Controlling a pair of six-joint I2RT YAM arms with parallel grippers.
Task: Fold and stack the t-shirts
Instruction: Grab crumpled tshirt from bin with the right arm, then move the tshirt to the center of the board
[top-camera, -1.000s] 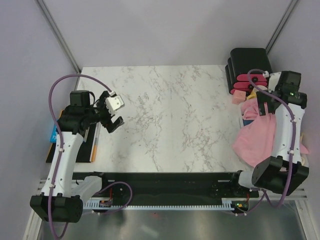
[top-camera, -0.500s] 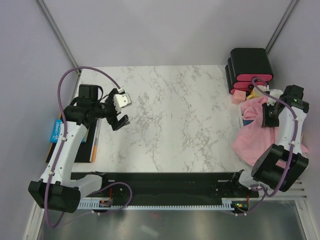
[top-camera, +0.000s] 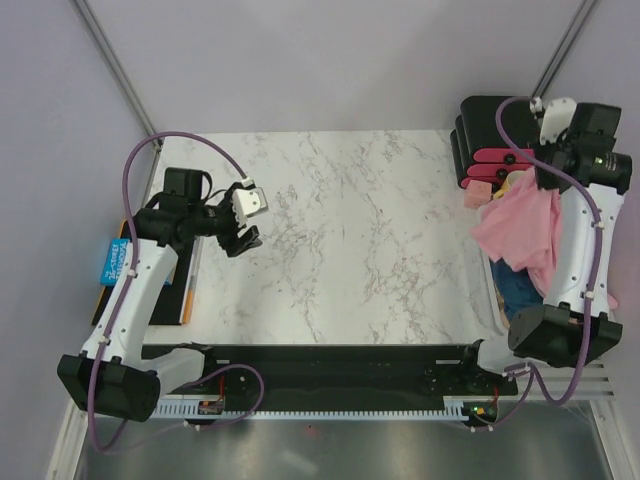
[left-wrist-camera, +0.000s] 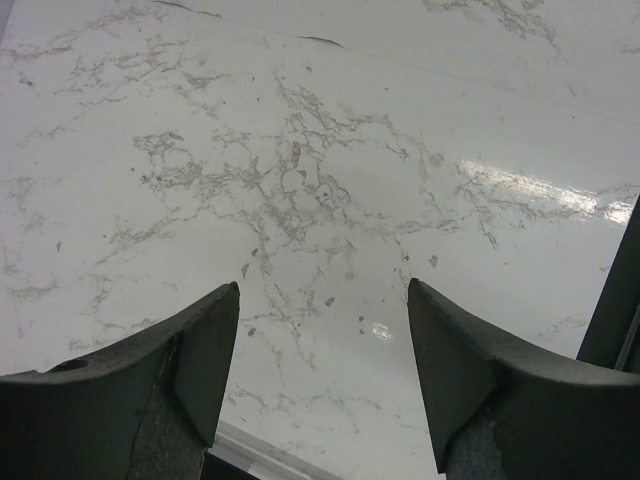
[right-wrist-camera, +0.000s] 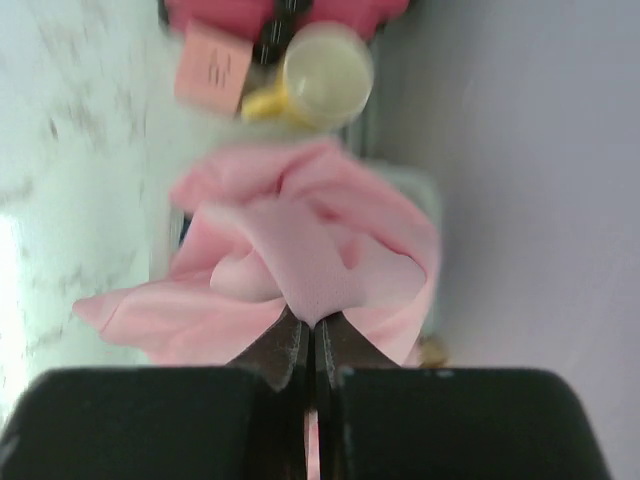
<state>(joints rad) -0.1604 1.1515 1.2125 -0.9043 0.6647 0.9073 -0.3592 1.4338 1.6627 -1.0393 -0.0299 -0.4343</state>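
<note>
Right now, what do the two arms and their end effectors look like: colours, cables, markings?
The left arm and right arm have white links between black joints. A purple cable loops along each. Each wrist carries a white camera block. The left end effector and right end effector each have two dark, tapered fingers. No markings are readable.

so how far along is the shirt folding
Nothing is folded or stacked yet. In hand: right jaws shut on the pink t-shirt, held up bunched; left jaws open over the marble table. Left: spread, fold and stack it and the crumpled teal-blue t-shirt beneath.
</note>
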